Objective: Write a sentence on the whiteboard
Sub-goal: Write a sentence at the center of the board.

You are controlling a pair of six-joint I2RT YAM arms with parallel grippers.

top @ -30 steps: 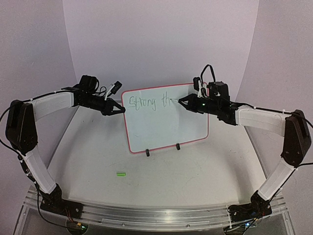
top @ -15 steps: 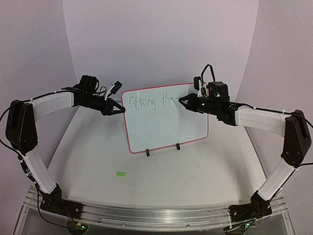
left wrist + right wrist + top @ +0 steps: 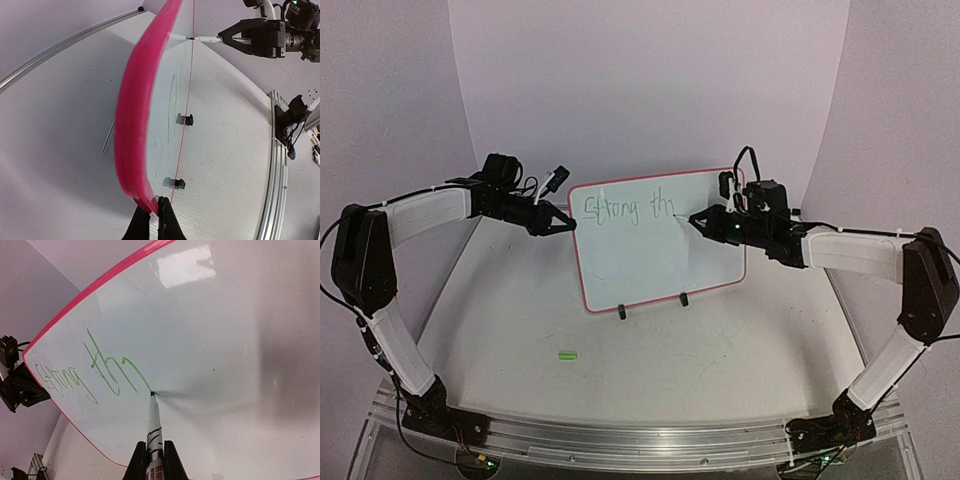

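The whiteboard (image 3: 660, 255), white with a pink-red frame, stands upright at the middle of the table. Green writing (image 3: 625, 209) runs along its top. My left gripper (image 3: 570, 224) is shut on the frame at the board's upper left edge; in the left wrist view the fingertips pinch the pink frame (image 3: 135, 125) at my left gripper (image 3: 154, 212). My right gripper (image 3: 695, 218) is shut on a white marker (image 3: 153, 425), whose tip touches the board at the end of the last green stroke (image 3: 135, 377). The jaws clamp the barrel at my right gripper (image 3: 154, 452).
Two black clip feet (image 3: 622, 312) (image 3: 684, 298) hold the board's lower edge. A small green cap (image 3: 567, 354) lies on the table in front, left of centre. An aluminium rail (image 3: 640, 435) runs along the near edge. White backdrop walls curve round behind.
My right gripper has slid down and slightly right with the marker, leaving a new downward green stroke after "th". The left gripper and the board have stayed still.
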